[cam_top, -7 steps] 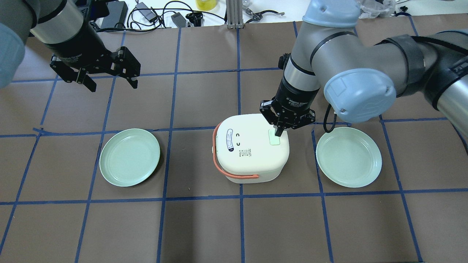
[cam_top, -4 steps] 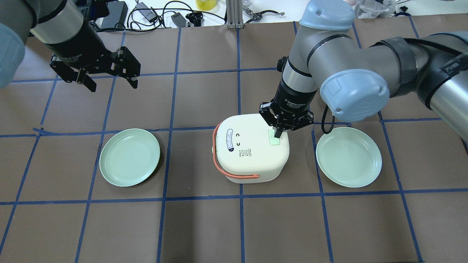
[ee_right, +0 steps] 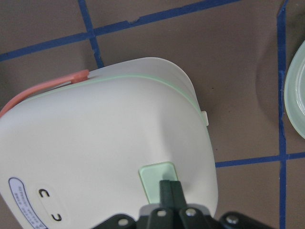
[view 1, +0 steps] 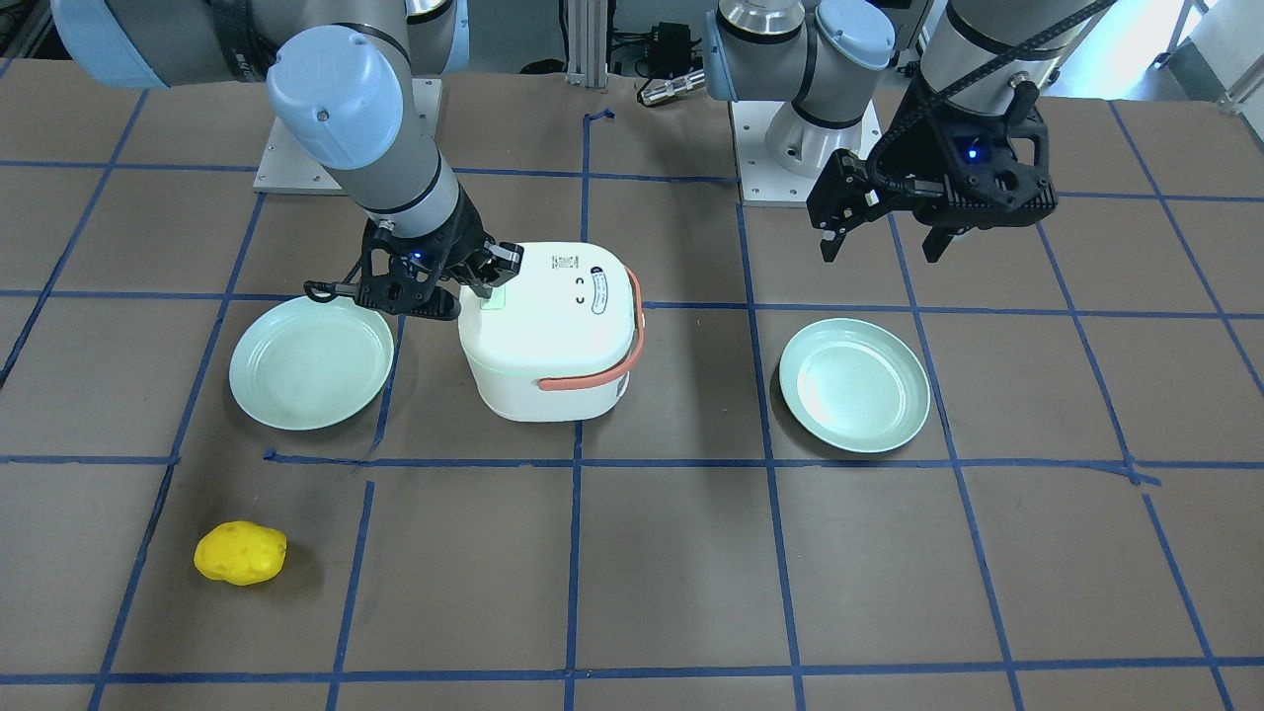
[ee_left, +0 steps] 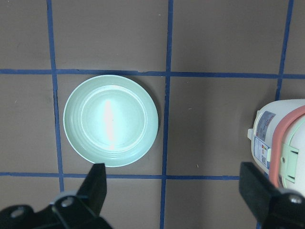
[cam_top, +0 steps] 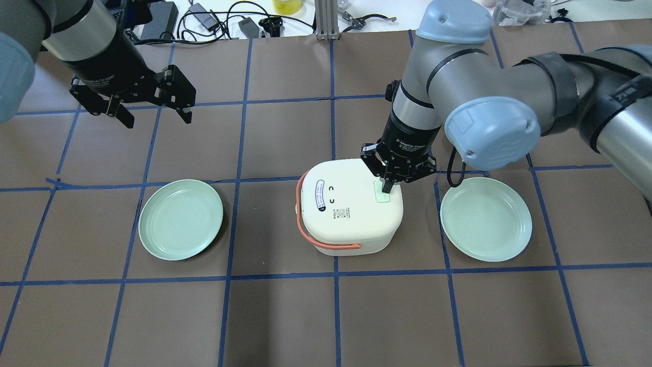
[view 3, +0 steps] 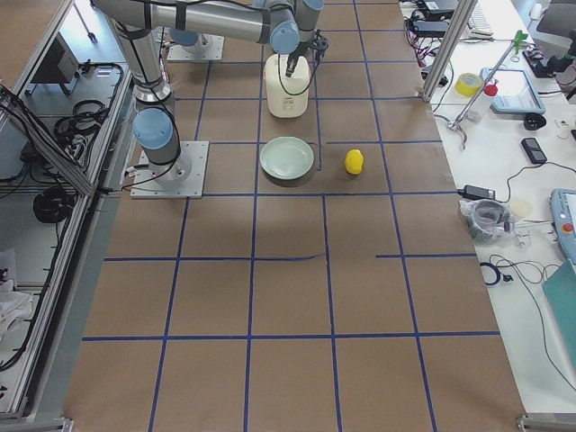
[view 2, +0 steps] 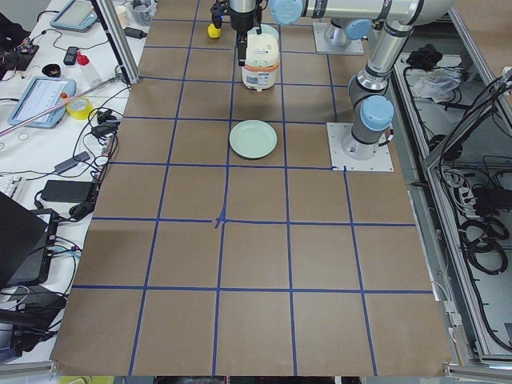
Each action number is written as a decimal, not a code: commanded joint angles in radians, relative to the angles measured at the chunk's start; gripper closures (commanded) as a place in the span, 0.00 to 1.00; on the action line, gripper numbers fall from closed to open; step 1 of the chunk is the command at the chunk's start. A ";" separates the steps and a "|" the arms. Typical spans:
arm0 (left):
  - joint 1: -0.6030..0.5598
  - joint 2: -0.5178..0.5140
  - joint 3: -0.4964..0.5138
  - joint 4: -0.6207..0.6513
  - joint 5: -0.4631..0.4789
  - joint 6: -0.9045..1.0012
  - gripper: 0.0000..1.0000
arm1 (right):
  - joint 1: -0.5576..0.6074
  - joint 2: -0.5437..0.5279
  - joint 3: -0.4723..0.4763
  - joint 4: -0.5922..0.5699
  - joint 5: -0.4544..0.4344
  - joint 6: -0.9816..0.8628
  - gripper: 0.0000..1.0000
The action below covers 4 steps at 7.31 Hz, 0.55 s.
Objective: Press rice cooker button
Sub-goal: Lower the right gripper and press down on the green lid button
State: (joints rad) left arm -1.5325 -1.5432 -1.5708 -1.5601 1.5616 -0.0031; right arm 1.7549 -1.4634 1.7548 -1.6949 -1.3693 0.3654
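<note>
The white rice cooker [cam_top: 346,214] with an orange handle stands mid-table; it also shows in the front view [view 1: 548,346]. A pale green button [cam_top: 381,195] sits on its lid near the right edge, and shows in the right wrist view [ee_right: 155,174]. My right gripper [cam_top: 387,187] is shut, its closed fingertips [ee_right: 169,187] pointing down onto the button and seeming to touch it. My left gripper [cam_top: 155,118] is open and empty, raised above the table at the far left, away from the cooker.
One pale green plate [cam_top: 181,219] lies left of the cooker and another [cam_top: 486,219] lies right of it. A yellow lumpy object [view 1: 240,553] lies near the operators' side. Cables and adapters [cam_top: 229,20] lie along the far table edge.
My right arm has shifted slightly, with its shut fingertips staying on the green button. The left arm and the cooker have not moved.
</note>
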 commanded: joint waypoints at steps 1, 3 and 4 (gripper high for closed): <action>0.000 0.000 0.000 0.000 0.000 0.000 0.00 | 0.002 0.005 0.000 -0.002 -0.001 0.000 1.00; 0.000 0.000 0.000 0.000 0.000 0.000 0.00 | 0.009 0.008 0.000 -0.003 -0.001 -0.002 1.00; 0.000 0.000 0.000 0.000 0.000 0.000 0.00 | 0.009 0.011 0.000 -0.002 -0.001 0.000 1.00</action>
State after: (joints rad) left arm -1.5325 -1.5432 -1.5708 -1.5600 1.5616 -0.0031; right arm 1.7617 -1.4562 1.7548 -1.6972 -1.3699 0.3645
